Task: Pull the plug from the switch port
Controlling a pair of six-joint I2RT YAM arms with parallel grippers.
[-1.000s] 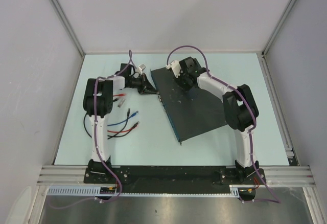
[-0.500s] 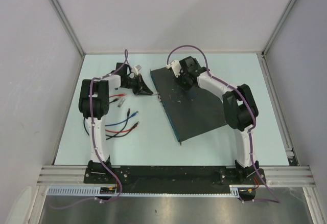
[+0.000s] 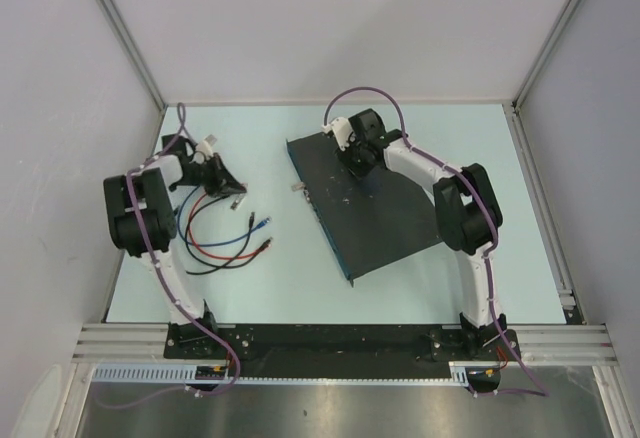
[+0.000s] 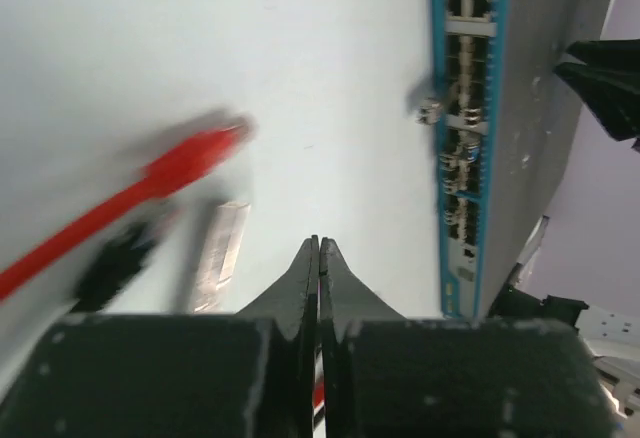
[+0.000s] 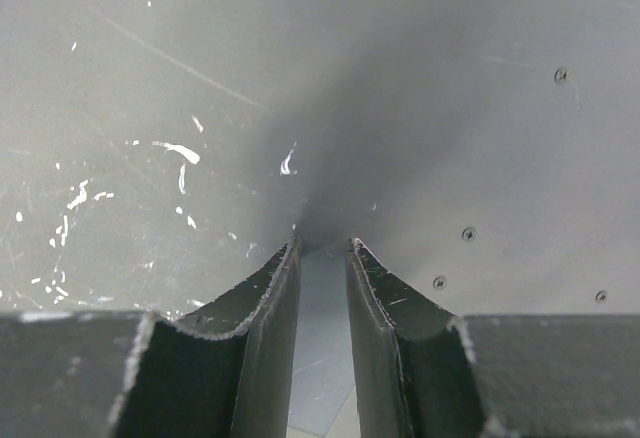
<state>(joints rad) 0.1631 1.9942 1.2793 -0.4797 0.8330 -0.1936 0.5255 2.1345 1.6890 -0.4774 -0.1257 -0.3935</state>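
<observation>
The switch [image 3: 390, 208] is a flat black box lying askew mid-table, its blue port row [image 4: 462, 108] facing left. A small grey plug [image 4: 430, 113] sticks out of that row, seen from above as a pale stub [image 3: 297, 188]. My left gripper [image 3: 228, 183] is shut, well left of the switch and pointing at it. In the left wrist view its fingertips [image 4: 319, 241] touch, with a thin red-and-white sliver low in the slit. My right gripper [image 3: 355, 156] presses its tips on the scuffed switch top [image 5: 450, 108]; it [image 5: 322, 243] is open a finger's width with nothing between.
Loose red, blue and black cables [image 3: 215, 248] loop on the table under the left arm. A red plug [image 4: 200, 158] and a clear plug [image 4: 220, 248] lie just ahead of the left fingers. Grey walls close in the table on three sides.
The left arm swung left, away from the switch's port edge, and the cable loops stayed in place. The switch slid slightly left. The right gripper stayed on the switch top.
</observation>
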